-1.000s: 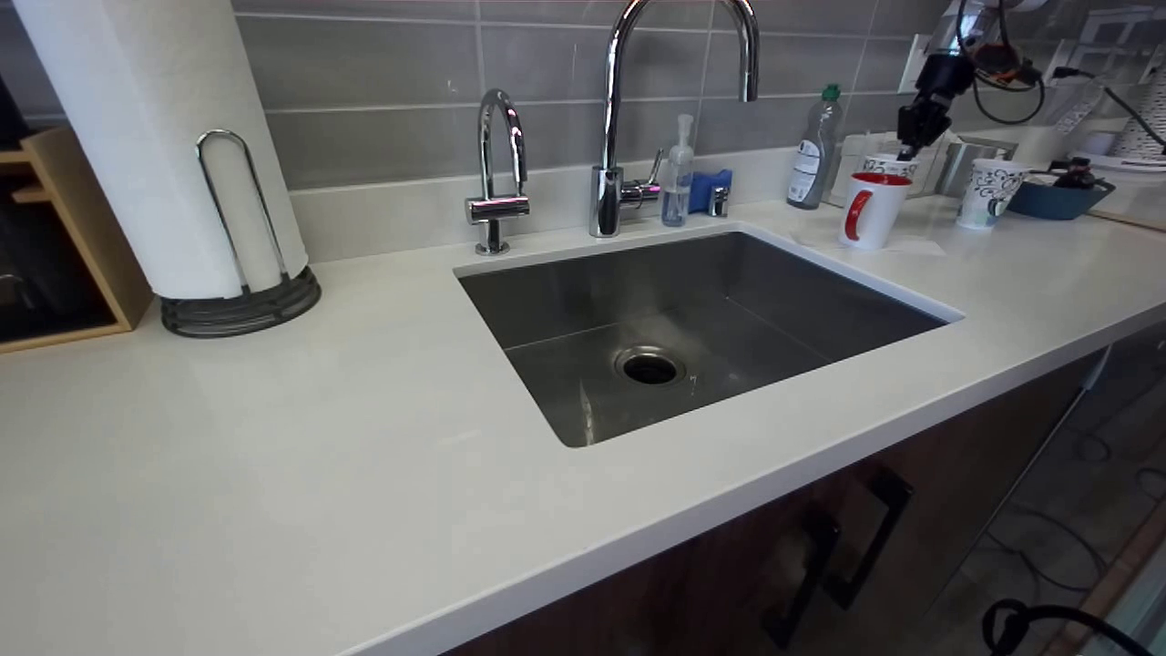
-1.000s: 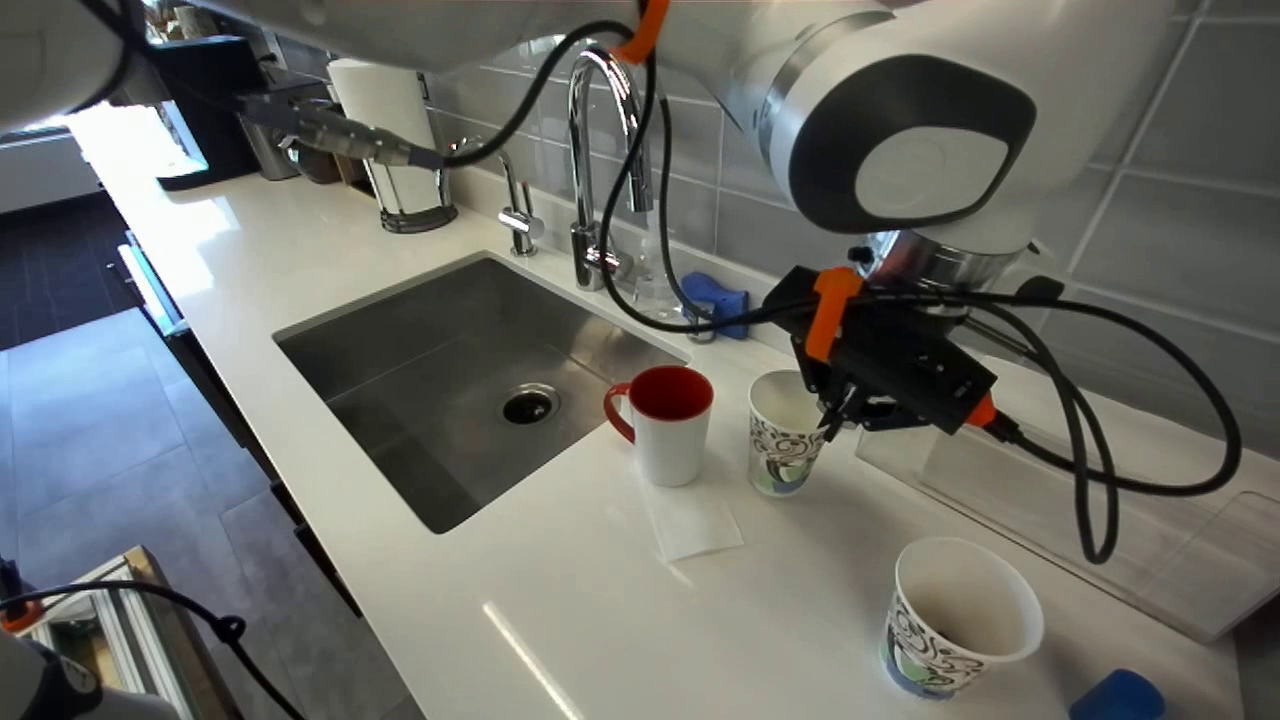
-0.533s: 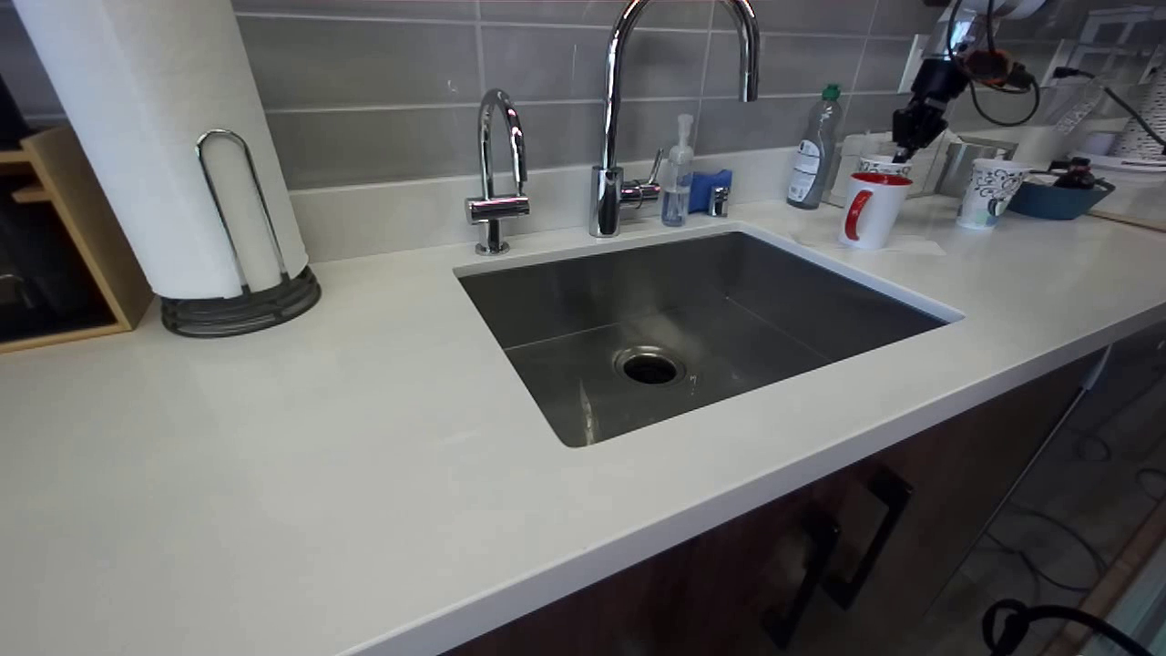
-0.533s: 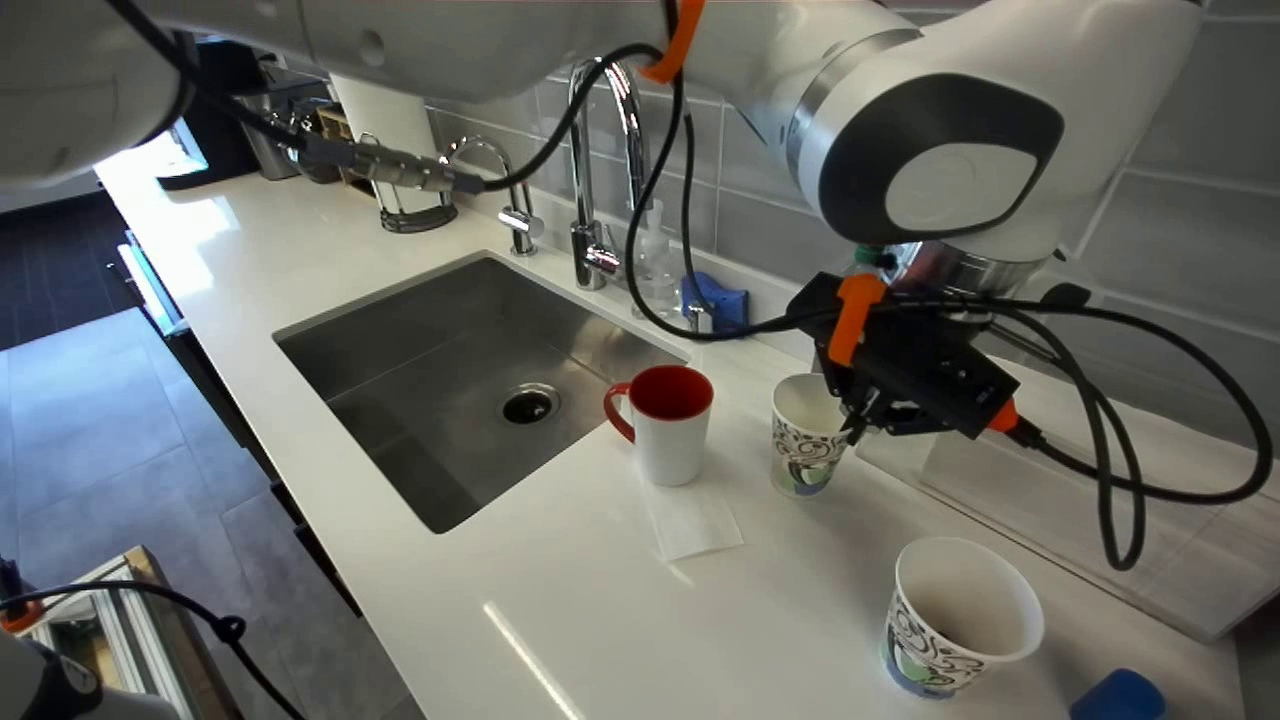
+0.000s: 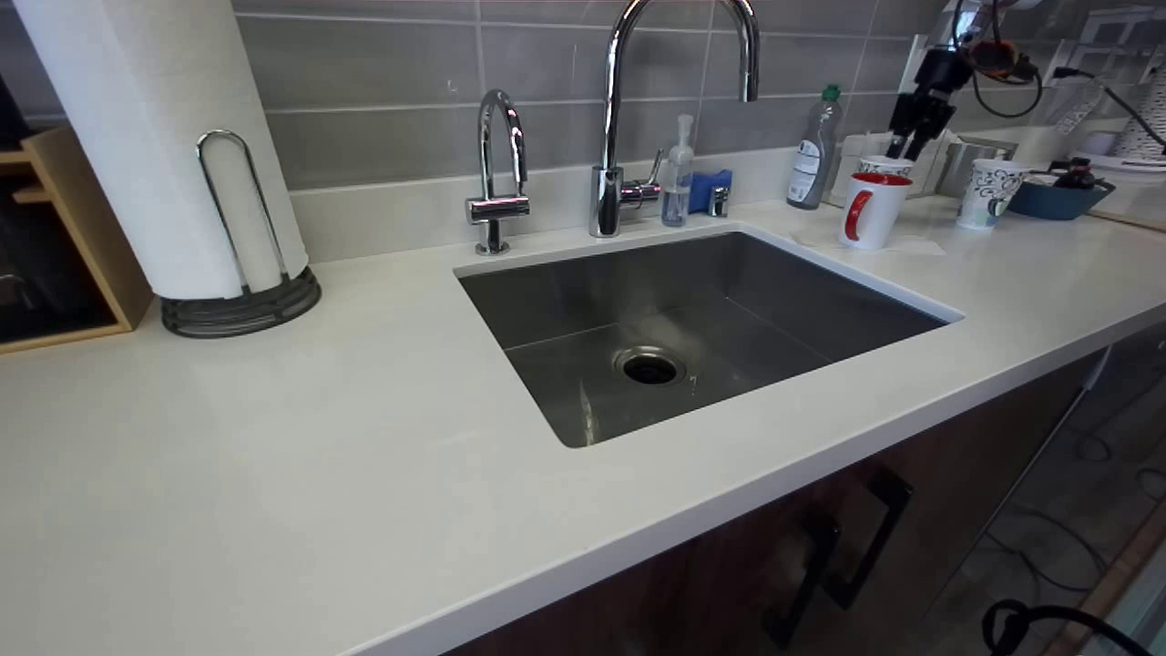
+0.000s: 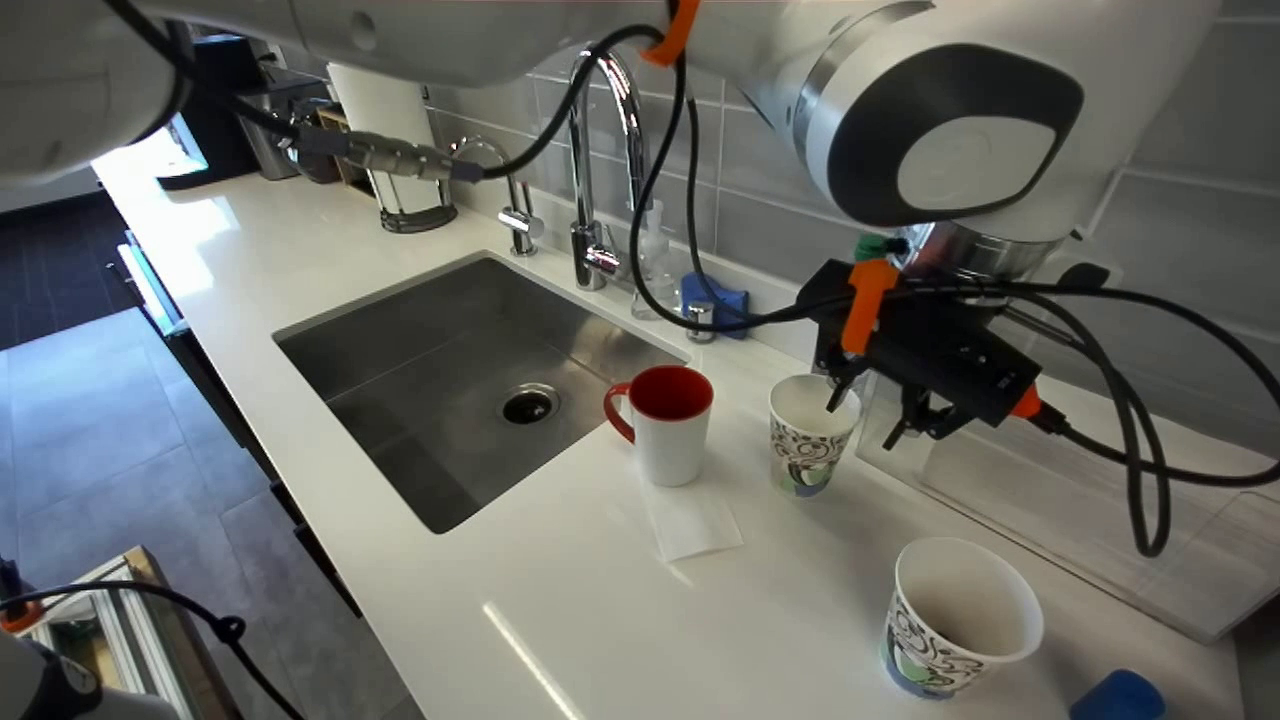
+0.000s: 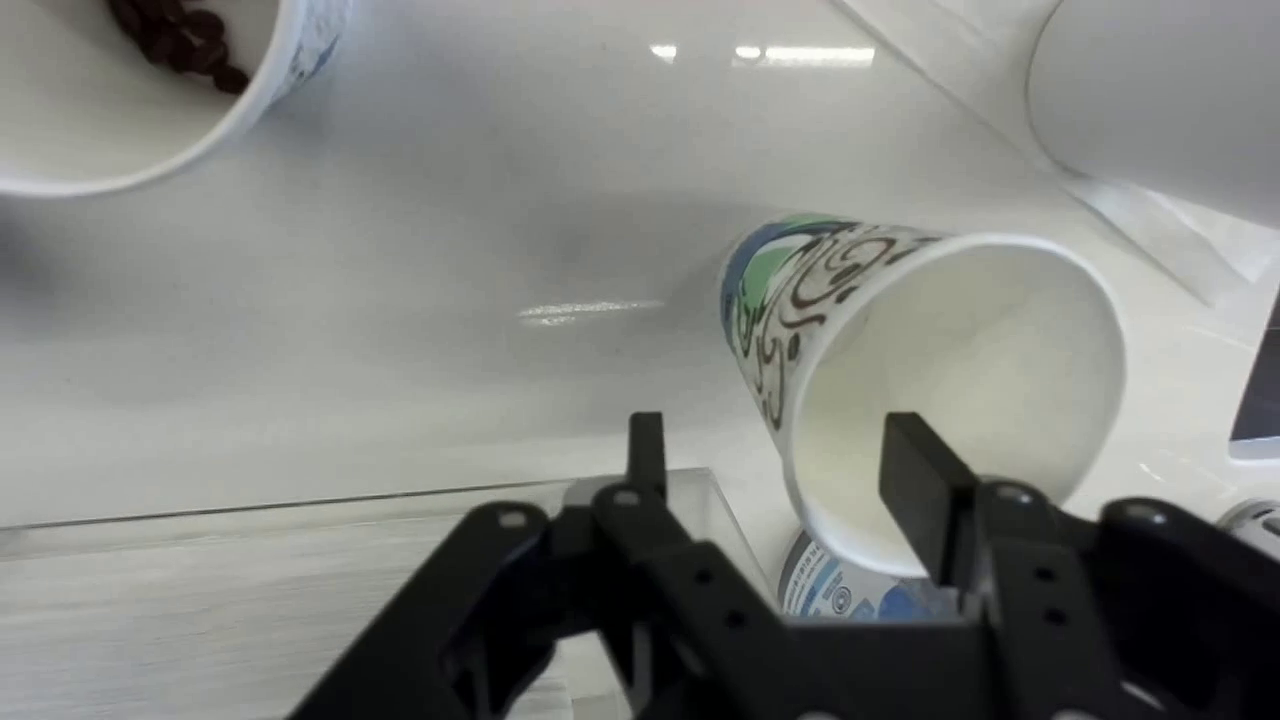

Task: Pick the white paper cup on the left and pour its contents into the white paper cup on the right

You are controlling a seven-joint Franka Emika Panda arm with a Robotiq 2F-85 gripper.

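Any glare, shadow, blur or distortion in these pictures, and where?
In an exterior view, light streaks the glossy white countertop; in the wrist view, a soft shadow lies beside the patterned white paper cup at the black gripper, whose fingers look slightly blurred; in an exterior view, the white paper towel roll looks tilted, likely lens distortion.

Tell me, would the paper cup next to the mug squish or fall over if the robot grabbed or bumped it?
The cup has a thin-looking paper wall, so a squeeze would probably dent it. It narrows toward its base, so a bump near the rim might tip it. No contents show, though its bottom may be hidden, so it's perhaps light.
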